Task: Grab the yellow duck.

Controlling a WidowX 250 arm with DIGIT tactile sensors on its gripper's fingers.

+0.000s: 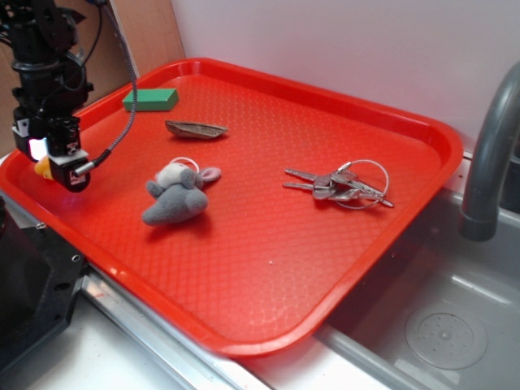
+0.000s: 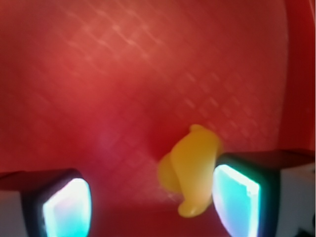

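At tray's (image 1: pixel 422 142) left edge: yellow duck (image 2: pixel 193 170) between parted claw (image 2: pixel 153 207) pads, touching one, not yet clamped. Probably light, glossy, slippery, squashy; best pinched across rounded body.

Soft, even room light fills the exterior view, which is fairly sharp; the tray (image 1: pixel 268 236) shows faint sheen and the mouse (image 1: pixel 175 199) casts only a weak shadow. The wrist view is badly blurred and dim at its edges: the duck (image 2: pixel 191 170) is a smear, and the pads (image 2: pixel 66 210) glow cyan-white with glare.
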